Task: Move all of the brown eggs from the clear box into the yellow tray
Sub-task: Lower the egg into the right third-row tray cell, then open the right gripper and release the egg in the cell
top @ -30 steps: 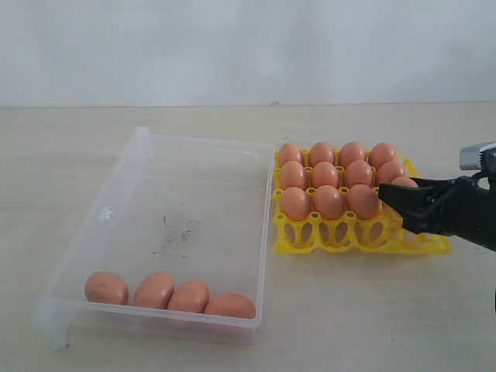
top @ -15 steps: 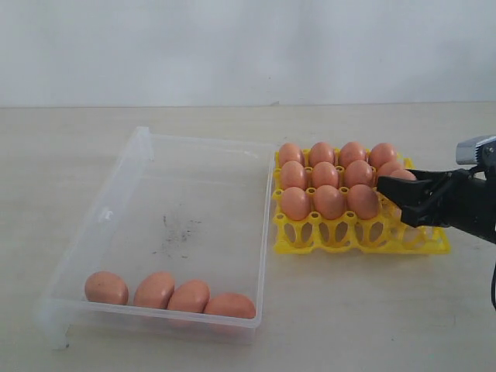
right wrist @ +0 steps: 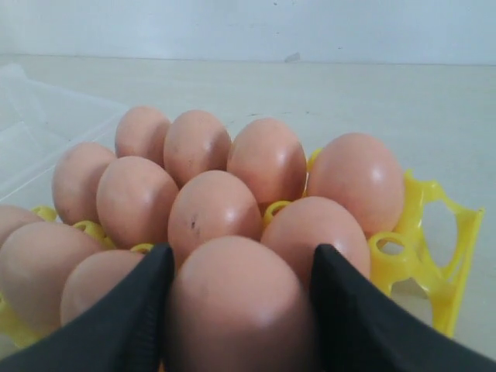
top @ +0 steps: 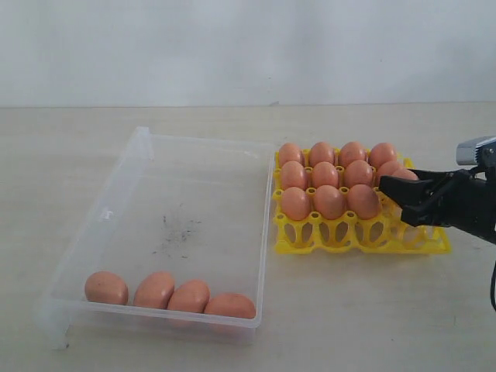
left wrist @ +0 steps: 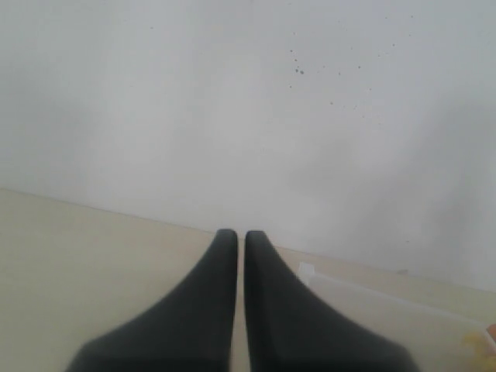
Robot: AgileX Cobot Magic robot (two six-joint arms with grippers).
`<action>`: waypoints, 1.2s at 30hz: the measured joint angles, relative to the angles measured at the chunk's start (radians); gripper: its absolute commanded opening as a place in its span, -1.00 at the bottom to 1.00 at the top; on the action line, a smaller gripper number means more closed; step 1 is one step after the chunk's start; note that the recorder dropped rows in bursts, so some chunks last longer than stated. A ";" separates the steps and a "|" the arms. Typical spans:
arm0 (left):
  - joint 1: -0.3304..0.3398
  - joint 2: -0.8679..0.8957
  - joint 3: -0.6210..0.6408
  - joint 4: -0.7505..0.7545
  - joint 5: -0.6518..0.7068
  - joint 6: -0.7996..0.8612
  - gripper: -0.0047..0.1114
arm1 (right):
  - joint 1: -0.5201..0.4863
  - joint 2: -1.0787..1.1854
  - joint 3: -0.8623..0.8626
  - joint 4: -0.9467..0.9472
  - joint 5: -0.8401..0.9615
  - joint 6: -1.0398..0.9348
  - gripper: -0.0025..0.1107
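From my station, the bench [top: 364, 318] reads as a pale, cream-coloured flat top that fills the exterior view from its near edge back to a straight far line. I see two things sitting directly on it. The clear box [top: 203, 182] lies flat on its base over the left half, its long sides running away from the camera and a little askew, with dark specks [top: 177, 231] on its floor. The yellow tray [top: 318, 246] sits level just beside the box's right wall, along the farther part of that wall; I cannot tell whether the two touch. Bench surface shows in front of, behind and beside both.
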 measured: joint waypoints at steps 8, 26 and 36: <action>0.000 0.000 0.000 0.000 0.000 0.000 -0.85 | 0.014 0.000 0.000 0.002 0.000 0.000 -0.96; 0.000 0.000 0.000 0.000 0.000 0.000 -0.85 | 0.047 0.000 -0.007 0.057 0.007 -0.013 0.04; 0.000 0.000 0.000 0.000 0.000 0.000 -0.85 | 0.047 -0.010 -0.007 0.084 0.026 0.014 0.04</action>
